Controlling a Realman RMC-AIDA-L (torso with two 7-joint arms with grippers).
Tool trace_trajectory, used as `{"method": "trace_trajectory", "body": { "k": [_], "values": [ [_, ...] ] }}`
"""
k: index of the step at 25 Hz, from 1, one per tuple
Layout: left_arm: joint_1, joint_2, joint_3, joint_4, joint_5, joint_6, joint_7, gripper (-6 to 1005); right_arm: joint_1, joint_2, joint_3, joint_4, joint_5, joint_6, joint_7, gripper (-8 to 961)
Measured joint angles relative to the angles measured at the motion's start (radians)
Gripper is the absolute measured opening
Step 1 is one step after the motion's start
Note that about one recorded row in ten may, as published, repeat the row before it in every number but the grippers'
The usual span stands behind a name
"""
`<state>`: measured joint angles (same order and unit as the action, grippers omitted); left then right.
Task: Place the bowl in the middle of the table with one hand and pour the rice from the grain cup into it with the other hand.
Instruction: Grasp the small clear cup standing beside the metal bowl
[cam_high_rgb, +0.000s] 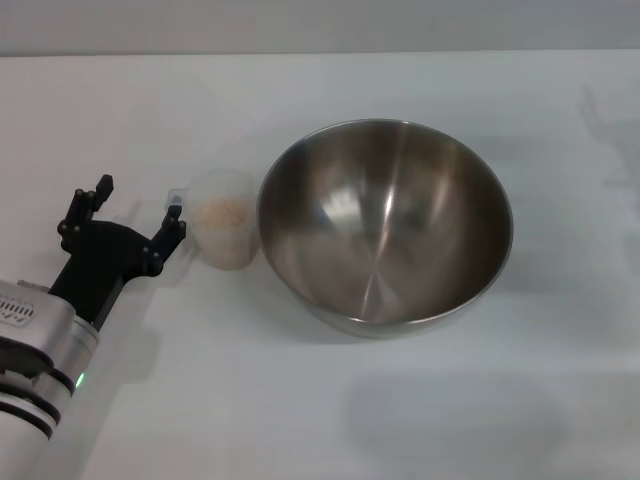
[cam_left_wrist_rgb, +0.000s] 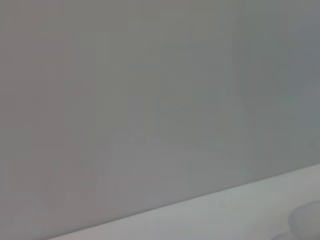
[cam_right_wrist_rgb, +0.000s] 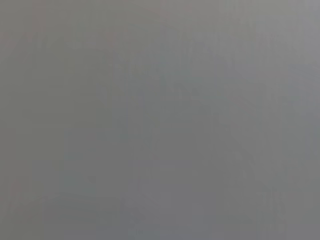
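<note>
A large shiny steel bowl (cam_high_rgb: 385, 225) stands on the white table (cam_high_rgb: 300, 400), slightly right of centre, with nothing in it. Just to its left, touching or nearly touching its side, stands the small frosted grain cup (cam_high_rgb: 224, 220) holding pale rice (cam_high_rgb: 224, 211). My left gripper (cam_high_rgb: 138, 207) is open at the left, its nearer fingertip (cam_high_rgb: 176, 218) right beside the cup's small handle, nothing between the fingers. The left wrist view shows only a grey wall and a strip of table (cam_left_wrist_rgb: 240, 215). My right gripper is out of view; its wrist view is a blank grey.
The table's far edge (cam_high_rgb: 320, 53) runs along the top of the head view, with a grey wall behind it. Faint shadows fall on the table at the far right.
</note>
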<state>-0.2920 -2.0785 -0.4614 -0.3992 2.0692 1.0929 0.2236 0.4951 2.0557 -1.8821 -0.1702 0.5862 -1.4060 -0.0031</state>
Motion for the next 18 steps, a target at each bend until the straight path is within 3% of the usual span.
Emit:
{"method": "trace_trajectory", "body": {
  "k": [18],
  "values": [
    [-0.046, -0.001, -0.062, 0.009, 0.000, -0.055, -0.009, 827, 0.019, -0.003, 0.000, 0.001, 0.005, 0.016, 0.000, 735]
  ]
}}
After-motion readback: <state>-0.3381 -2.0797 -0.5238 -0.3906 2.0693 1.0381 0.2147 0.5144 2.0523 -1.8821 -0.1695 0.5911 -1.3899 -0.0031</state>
